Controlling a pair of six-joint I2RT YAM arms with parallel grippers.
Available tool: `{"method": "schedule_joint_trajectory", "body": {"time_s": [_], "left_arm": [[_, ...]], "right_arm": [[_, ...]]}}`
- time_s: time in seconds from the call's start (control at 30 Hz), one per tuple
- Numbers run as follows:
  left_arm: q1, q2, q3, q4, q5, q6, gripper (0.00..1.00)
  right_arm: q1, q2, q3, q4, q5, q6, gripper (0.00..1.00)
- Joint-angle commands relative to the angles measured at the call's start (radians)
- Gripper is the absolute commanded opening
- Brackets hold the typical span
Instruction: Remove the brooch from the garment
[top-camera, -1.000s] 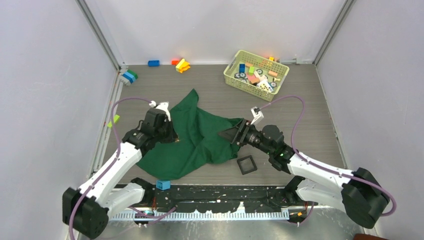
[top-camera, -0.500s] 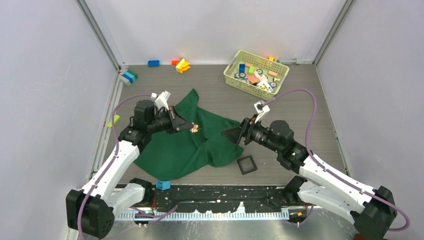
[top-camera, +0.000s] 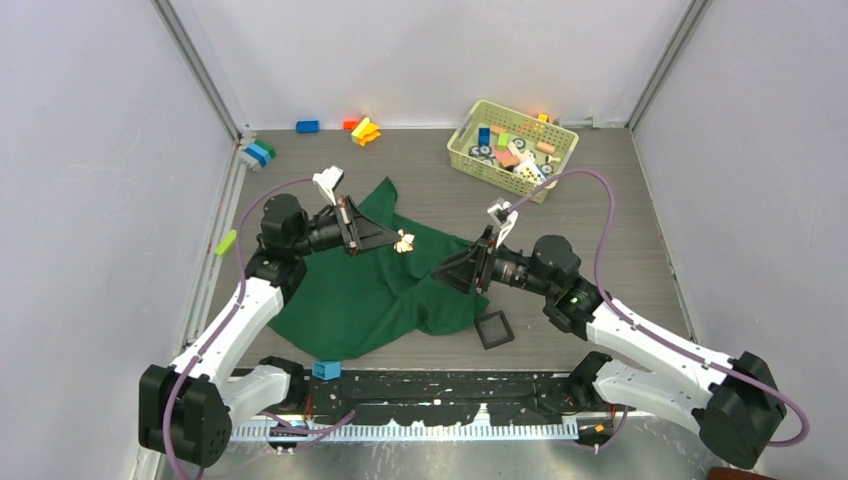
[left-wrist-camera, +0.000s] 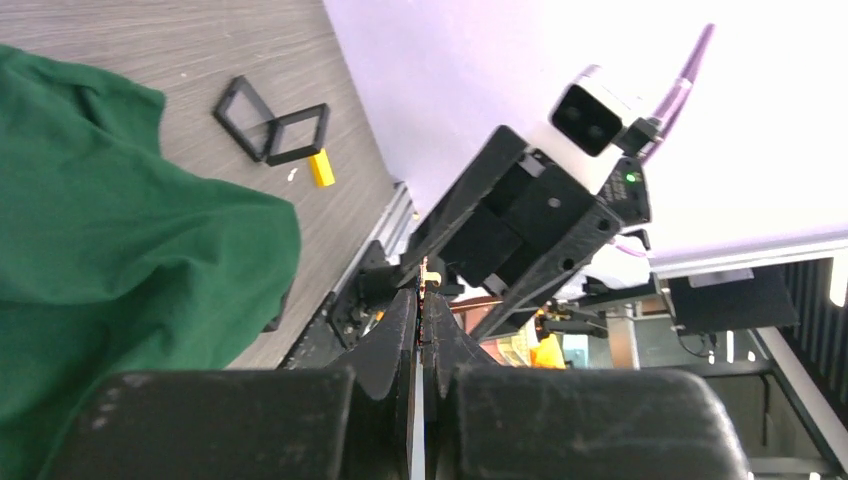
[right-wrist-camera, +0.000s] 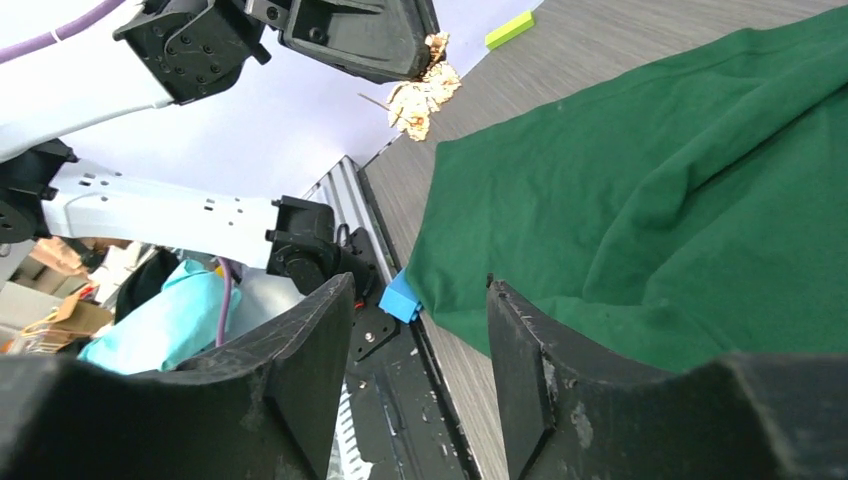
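Lifted higher above the cloth than it was 1 second ago, the left gripper now points toward the tabletop's right edge. Its 2 fingers are pinched together on the brooch. The brooch hangs at their very tip, in the air over the middle of the garment. In the right wrist view it looks clear of the cloth.

The right gripper sits just beside it, toward the near-right, with its jaws apart and nothing between them. Its mouth faces the brooch, so the 2 grippers lie almost nose to nose along 1 left-to-right line. I judge that a handover, or a drop into the black square tray, turns on that short gap. The tray lies by the garment's near-right corner, nearer the right arm.

The brooch is pale, spiky and flaky, like dried petals, with a thin pin sticking out, so it is probably fragile and easy to snag. The garment is limp dark green cloth with soft folds, spread on the grey wood-grain tabletop from its middle toward the near-left. The tray is a thin, rigid, open frame.
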Motion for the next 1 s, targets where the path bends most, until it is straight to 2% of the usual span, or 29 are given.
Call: {"method": "schedule_joint_trajectory", "body": {"time_s": [0.0, 0.23, 0.67, 0.87, 0.97], "left_arm": [[0.003, -0.023, -0.011, 0.152, 0.075, -0.085, 0.00], [-0.015, -0.024, -0.024, 0.226, 0.094, -0.120, 0.00], [-0.041, -0.024, -0.036, 0.300, 0.107, -0.158, 0.00], [-0.041, -0.026, -0.038, 0.310, 0.118, -0.159, 0.00], [-0.041, -0.029, -0.039, 0.316, 0.118, -0.165, 0.00]], "right_arm": [[-0.001, 0.055, 0.054, 0.224, -0.065, 0.080, 0.54], [0.001, 0.150, 0.102, 0.326, -0.106, 0.198, 0.47], [0.010, 0.189, 0.147, 0.330, -0.100, 0.224, 0.41], [0.010, 0.142, 0.135, 0.252, -0.017, 0.194, 0.56], [0.010, 0.100, 0.110, 0.207, 0.065, 0.161, 0.61]]}}
